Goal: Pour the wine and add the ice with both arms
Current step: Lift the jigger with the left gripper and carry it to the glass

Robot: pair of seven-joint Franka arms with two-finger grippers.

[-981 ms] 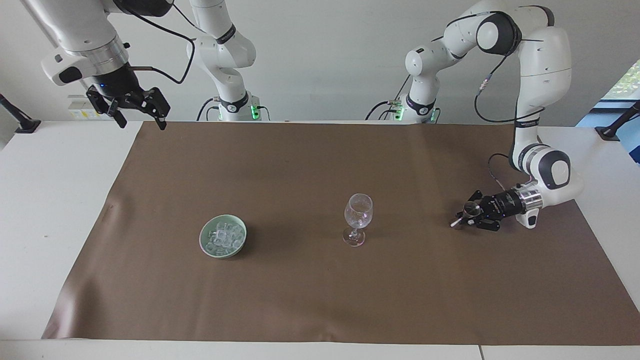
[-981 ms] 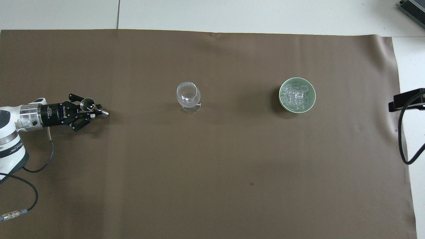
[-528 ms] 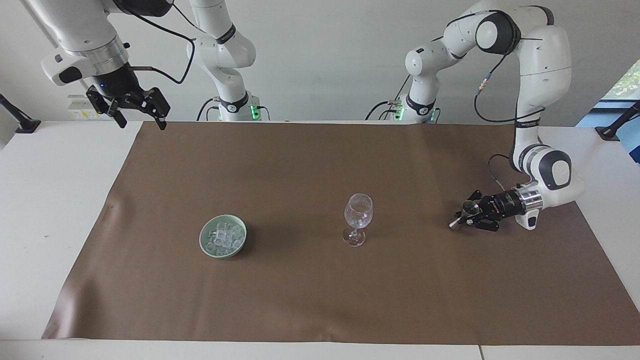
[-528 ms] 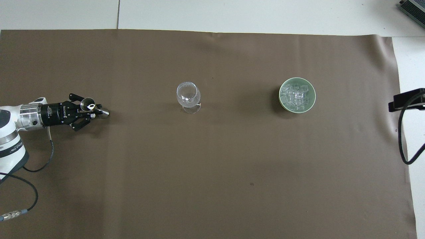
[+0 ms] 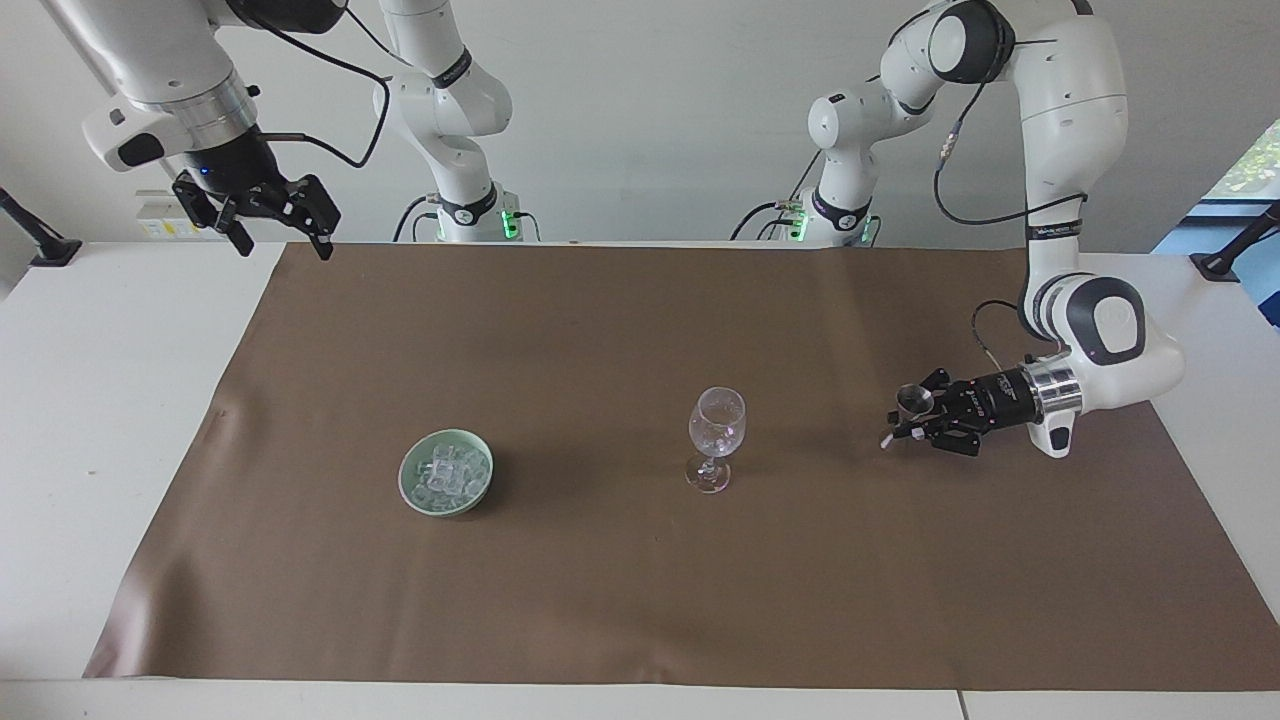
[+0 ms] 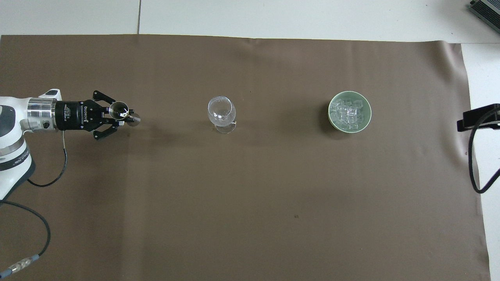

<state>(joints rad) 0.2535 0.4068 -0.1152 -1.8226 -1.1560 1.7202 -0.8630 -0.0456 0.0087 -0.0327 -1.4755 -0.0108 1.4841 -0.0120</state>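
A clear stemmed wine glass (image 5: 716, 432) (image 6: 221, 111) stands upright mid-mat. A pale green bowl (image 5: 407, 482) (image 6: 330, 116) holds a pile of clear ice cubes (image 5: 446, 472) (image 6: 349, 112), beside the glass toward the right arm's end. My left gripper (image 5: 905, 418) (image 6: 124, 116) lies level, shut on a small metal measuring cup (image 5: 911, 400) (image 6: 118, 110), just above the mat toward the left arm's end, apart from the glass. My right gripper (image 5: 282, 228) waits open and empty, raised over the mat's corner at the right arm's end; it is at the right edge of the overhead view.
A brown mat (image 5: 620, 600) (image 6: 250, 203) covers most of the white table (image 5: 90, 400). A black clamp sits at the table edge at the right arm's end. Another black clamp (image 5: 1228, 248) stands at the left arm's end.
My left gripper has risen a little off the mat and moved toward the wine glass, with the metal cup in it. The right arm has not moved.
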